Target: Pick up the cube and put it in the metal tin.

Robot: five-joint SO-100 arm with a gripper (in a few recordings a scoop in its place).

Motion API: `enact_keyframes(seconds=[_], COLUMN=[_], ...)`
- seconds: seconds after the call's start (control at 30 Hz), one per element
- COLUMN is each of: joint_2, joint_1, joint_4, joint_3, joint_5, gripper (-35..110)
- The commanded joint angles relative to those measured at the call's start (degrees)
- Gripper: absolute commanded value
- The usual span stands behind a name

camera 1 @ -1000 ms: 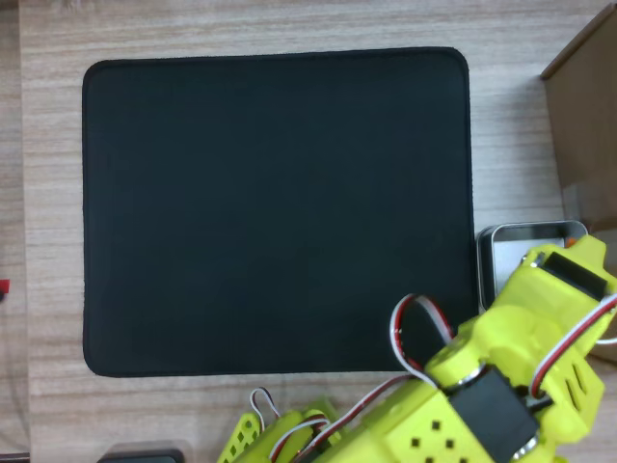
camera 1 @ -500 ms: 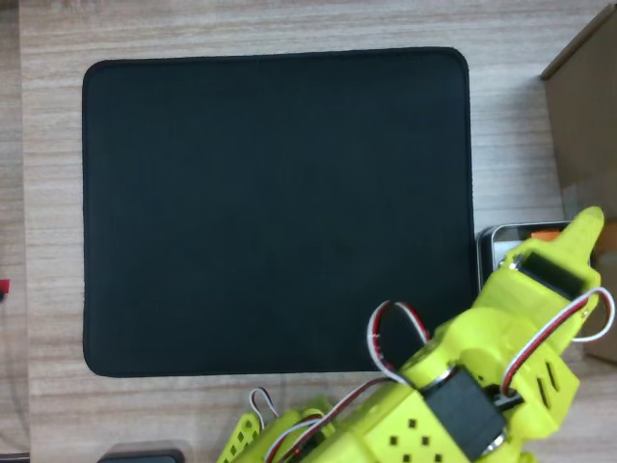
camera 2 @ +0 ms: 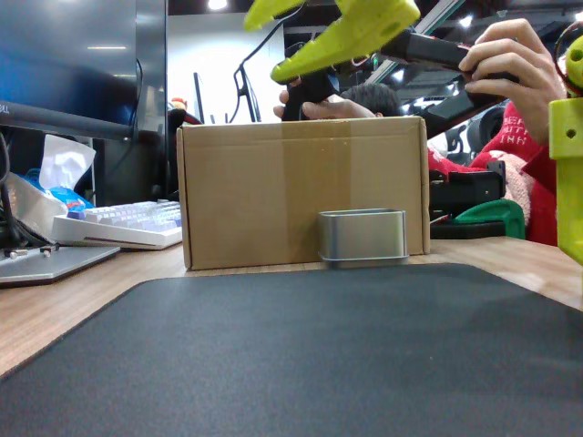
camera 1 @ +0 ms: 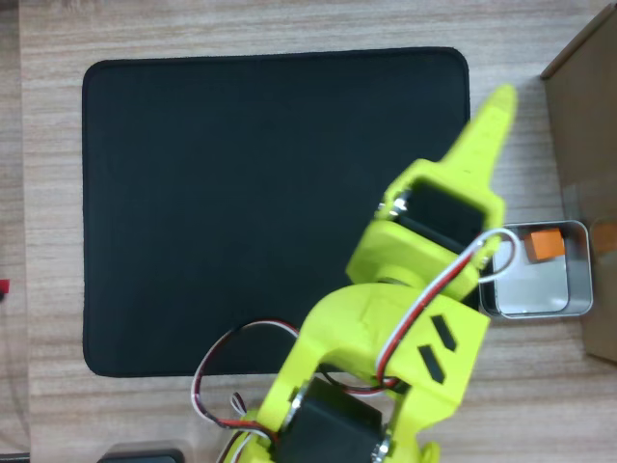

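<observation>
cube lies in tin, so delivered | gripper raised above, jaws apart, likely empty

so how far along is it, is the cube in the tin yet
Looks done: in the overhead view the orange cube lies inside the metal tin, at its upper corner, with nothing gripping it. In hand: nothing. The claw hangs open and empty high above the table in the fixed view, off the tin. Left: nothing on the cube itself, probably only bringing the arm back to rest.
</observation>
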Motion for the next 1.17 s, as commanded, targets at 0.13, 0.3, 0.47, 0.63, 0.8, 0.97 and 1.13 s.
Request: enact_keyframes(seconds=[0.13,0.3,0.47,0.63,0.8,0.97,1.13], joint_2=[10.20,21.45,32.34,37.97,37.97,37.97,37.97], joint_1=[-8.79,-15.21,-19.51,-22.76,-25.14,-26.02,-26.10], joint_4=[1.49,1.41,4.92,6.06,7.03,9.32,11.43], joint_3=[3.34,15.64,23.99,32.08,36.12,37.88,39.64], joint_5=[1.49,-0.70,-3.52,-5.89,-6.24,-6.86,-7.65], gripper=[21,16,6,0,0,0,0])
